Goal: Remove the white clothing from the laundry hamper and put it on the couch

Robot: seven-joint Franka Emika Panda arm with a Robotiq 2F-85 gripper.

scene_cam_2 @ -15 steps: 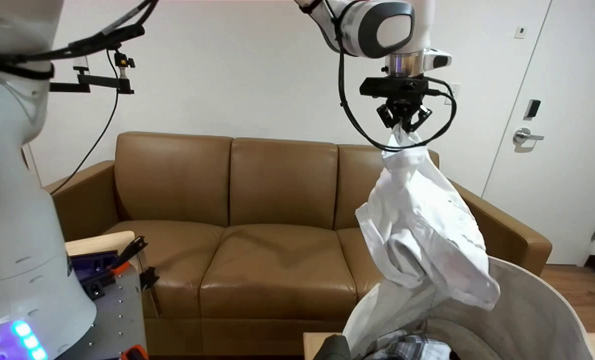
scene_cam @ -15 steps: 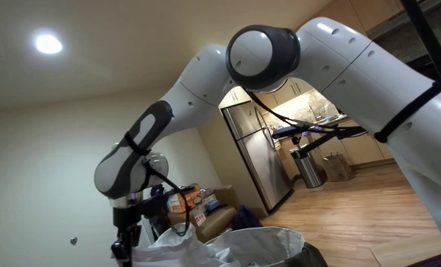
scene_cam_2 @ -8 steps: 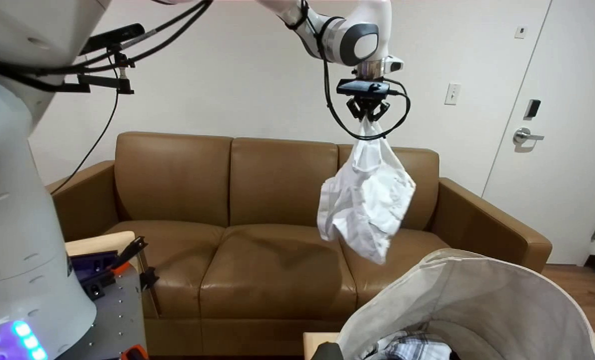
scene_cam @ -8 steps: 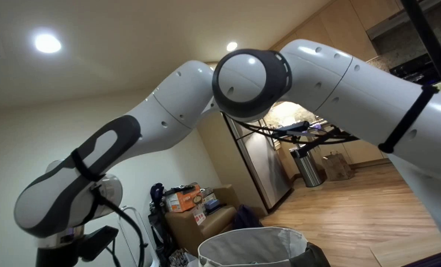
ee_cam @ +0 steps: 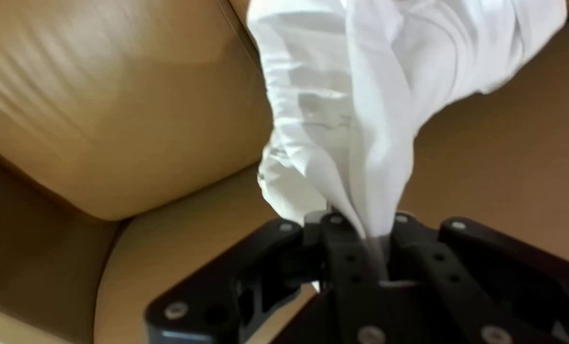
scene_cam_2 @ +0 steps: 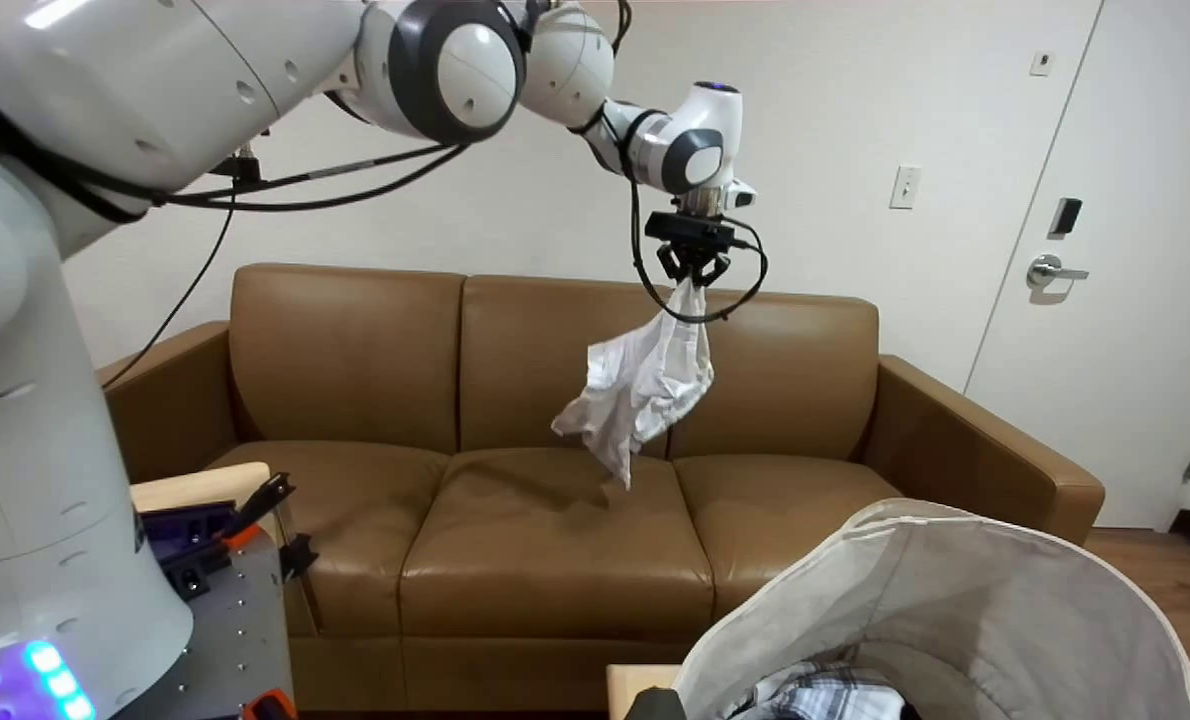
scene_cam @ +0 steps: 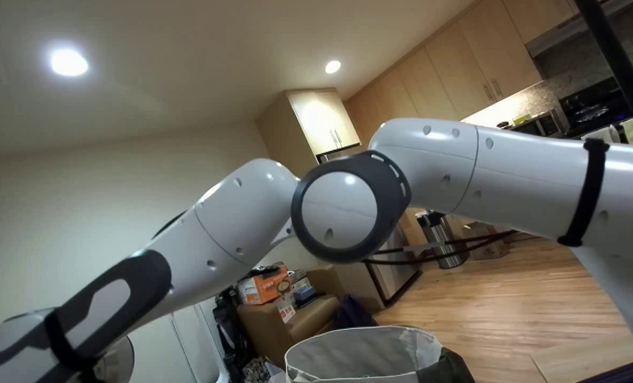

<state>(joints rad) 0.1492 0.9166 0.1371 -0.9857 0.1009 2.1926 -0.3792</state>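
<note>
Here, clothing (scene_cam_2: 650, 375) hangs, seemingly over the couch (scene_cam_2: 555, 560) by the wall (scene_cam_2: 825, 110).

We see the white clothing (scene_cam_2: 650, 375) as thin, creased, matt cloth and the hamper (scene_cam_2: 1045, 570) as pale, matt fabric. The couch (scene_cam_2: 555, 545) looks like smooth leather with a soft sheen. We note a glossy white arm (scene_cam_2: 175, 110), a black gripper (ee_cam: 369, 229) with shiny screw heads (ee_cam: 176, 310), a lustrous wood-look floor (scene_cam: 508, 292) and a shiny metal bin (scene_cam: 444, 234).
</note>
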